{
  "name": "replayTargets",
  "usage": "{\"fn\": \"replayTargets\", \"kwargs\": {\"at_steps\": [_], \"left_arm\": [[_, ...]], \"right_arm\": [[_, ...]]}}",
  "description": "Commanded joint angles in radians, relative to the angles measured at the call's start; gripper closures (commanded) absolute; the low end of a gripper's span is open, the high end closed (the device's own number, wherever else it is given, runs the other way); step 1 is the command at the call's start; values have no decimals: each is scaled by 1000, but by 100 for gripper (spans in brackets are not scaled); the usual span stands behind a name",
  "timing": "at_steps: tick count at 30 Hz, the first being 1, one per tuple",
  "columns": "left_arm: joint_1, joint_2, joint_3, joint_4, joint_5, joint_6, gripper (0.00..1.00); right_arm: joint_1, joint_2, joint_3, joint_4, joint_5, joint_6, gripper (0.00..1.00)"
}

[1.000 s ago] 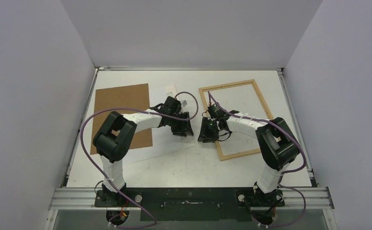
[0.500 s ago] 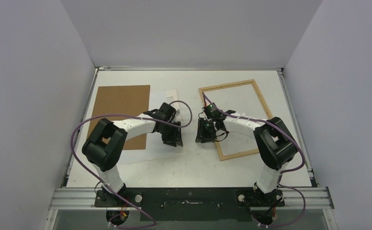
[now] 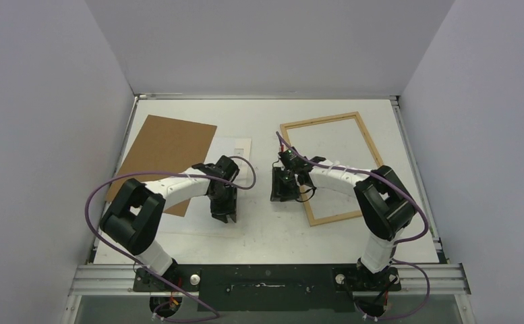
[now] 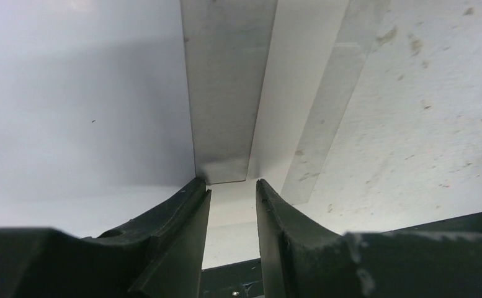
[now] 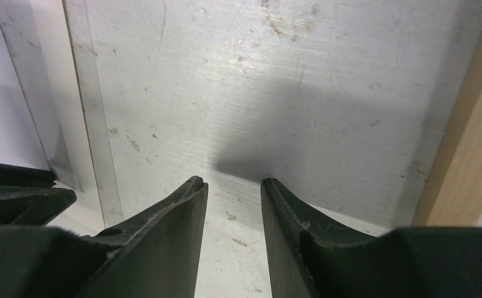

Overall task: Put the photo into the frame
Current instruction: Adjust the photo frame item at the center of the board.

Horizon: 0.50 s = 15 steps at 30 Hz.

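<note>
The photo (image 3: 234, 148) lies white side up at the table's left middle, partly under a brown panel. In the left wrist view the photo (image 4: 71, 93) fills the left side, its edge ending at my left fingertip. My left gripper (image 3: 224, 214) (image 4: 229, 182) points down at the sheet's near right part, jaws open a little, with only white surface in the gap. The light wooden frame (image 3: 340, 217) lies flat at the right. My right gripper (image 3: 279, 194) (image 5: 232, 180) hovers open over bare table just left of a frame strip (image 5: 468, 143).
A brown hardboard panel (image 3: 161, 156) lies skewed over the photo's left part. Purple cables loop off both arms. Grey walls close in the table on three sides, and a metal rail runs along the near edge.
My left arm has drawn back toward the near edge. The brown panel has turned askew. The right gripper has shifted slightly left. Left jaws narrowed; right jaws widened.
</note>
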Motion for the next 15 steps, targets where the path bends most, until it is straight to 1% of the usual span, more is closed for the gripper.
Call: {"fn": "replayTargets", "kwargs": {"at_steps": [1,3,5,8,11,15], "left_arm": [[-1,-40,-32,-82,-46,-24,68],[-1,-60,-22,-80,-39,-15,68],[0,-73,3,-87,-46,-14,68],[10,-81,25,-92,-68,-22,68],[42,-77,1,-84,-82,-34,68],[104,-95,-46,-22,-13,-44,68]], "right_arm": [[18,32,-20,57,-29,45,60],[34,24,-14,96,-48,53,60],[60,10,-3,126,-67,37,62],[119,-19,2,159,-55,-34,69],[208,-71,-38,195,42,-150,73],[307,-138,-145,294,143,-241,74]]}}
